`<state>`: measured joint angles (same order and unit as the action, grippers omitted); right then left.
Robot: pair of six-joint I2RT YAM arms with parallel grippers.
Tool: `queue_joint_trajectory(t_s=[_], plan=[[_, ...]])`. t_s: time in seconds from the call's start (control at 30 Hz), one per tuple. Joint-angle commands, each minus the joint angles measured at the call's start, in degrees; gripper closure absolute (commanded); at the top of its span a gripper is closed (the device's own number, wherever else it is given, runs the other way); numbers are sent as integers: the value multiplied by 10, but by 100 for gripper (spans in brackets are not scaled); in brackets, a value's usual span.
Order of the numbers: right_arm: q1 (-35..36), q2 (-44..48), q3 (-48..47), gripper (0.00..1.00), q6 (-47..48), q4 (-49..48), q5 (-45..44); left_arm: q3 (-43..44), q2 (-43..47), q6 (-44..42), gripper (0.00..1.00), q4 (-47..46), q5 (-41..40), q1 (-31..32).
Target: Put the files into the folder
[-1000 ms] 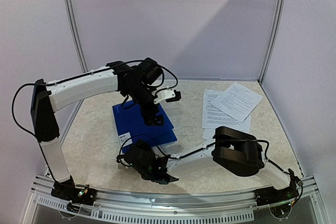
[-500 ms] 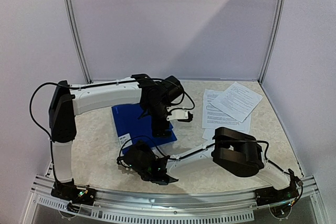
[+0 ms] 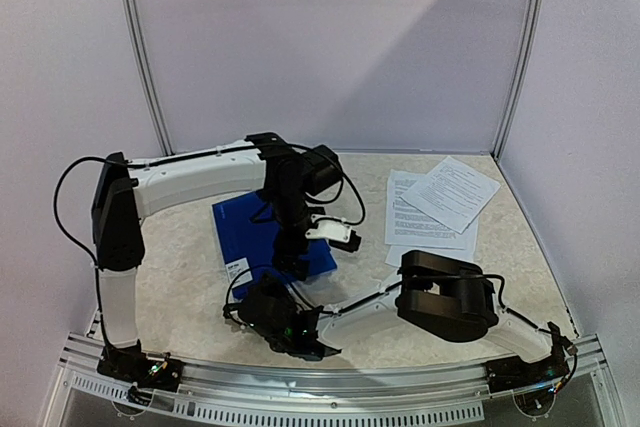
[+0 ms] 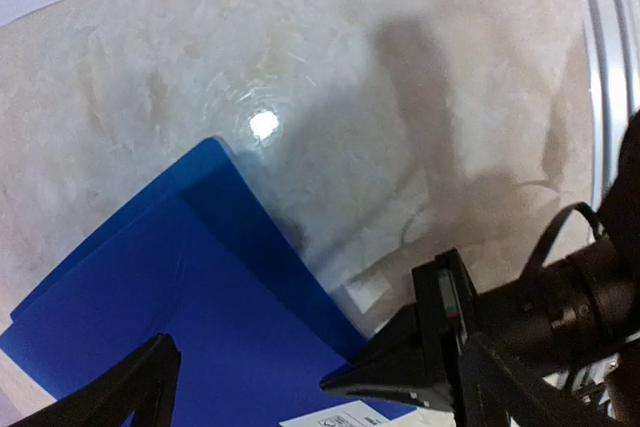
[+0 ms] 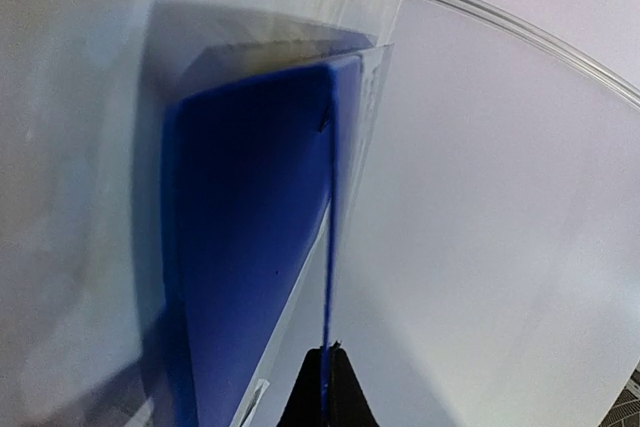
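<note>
We see a royal-blue folder (image 3: 245,232) with a small white label (image 3: 237,267) at its near corner. Toward the far right corner of the counter (image 3: 180,277), the files (image 3: 450,192) are white with lines of black text. The counter is beige with pale marbled veining. The left arm (image 3: 200,172) and right arm (image 3: 360,312) are white with black joints.

Blue folder (image 3: 245,232) left of overlapping white files (image 3: 440,202)

The left arm (image 3: 200,172) rises from its near-left base, bends at the elbow and reaches right, its wrist turned down; the left gripper (image 3: 290,265) hangs with fingers (image 4: 130,392) spread wide. The right arm (image 3: 445,297) lies folded low, forearm stretched left, and the right gripper (image 5: 325,392) is pinched on the folder (image 5: 250,227) edge.
</note>
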<state>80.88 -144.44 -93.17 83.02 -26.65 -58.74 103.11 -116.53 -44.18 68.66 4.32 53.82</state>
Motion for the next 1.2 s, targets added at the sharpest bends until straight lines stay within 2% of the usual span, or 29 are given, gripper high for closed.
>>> queue_joint_trajectory(t_s=[0.0, 0.1, 0.27, 0.4, 0.53, 0.6, 0.8, 1.07, 1.17], plan=[[9, -4, 26, 100, -1, -12, -12, 19, 57, 1, 0, 35, 88, -64], [10, 1, 20, 100, -18, 5, -10, 16, 55, 61, 0, 0, 79, -91], [13, -15, 18, 100, 38, -40, -4, 37, 27, 163, 0, -53, 38, -70], [20, -21, 21, 100, 78, -60, 3, 110, -31, 156, 1, -42, -22, -39], [30, -23, 21, 100, 89, -62, 5, 189, -97, 125, 0, 22, -41, -22], [33, -26, 20, 100, 92, -64, 5, 199, -120, 110, 0, 46, -73, -12], [35, -30, 18, 100, 92, -62, 4, 150, -128, 100, 0, 53, -115, 18], [35, -31, 18, 100, 86, -59, -2, 111, -123, 122, 0, 14, -264, 52], [35, -31, 18, 100, 81, -58, -6, 70, -113, 113, 1, -10, -331, 68]])
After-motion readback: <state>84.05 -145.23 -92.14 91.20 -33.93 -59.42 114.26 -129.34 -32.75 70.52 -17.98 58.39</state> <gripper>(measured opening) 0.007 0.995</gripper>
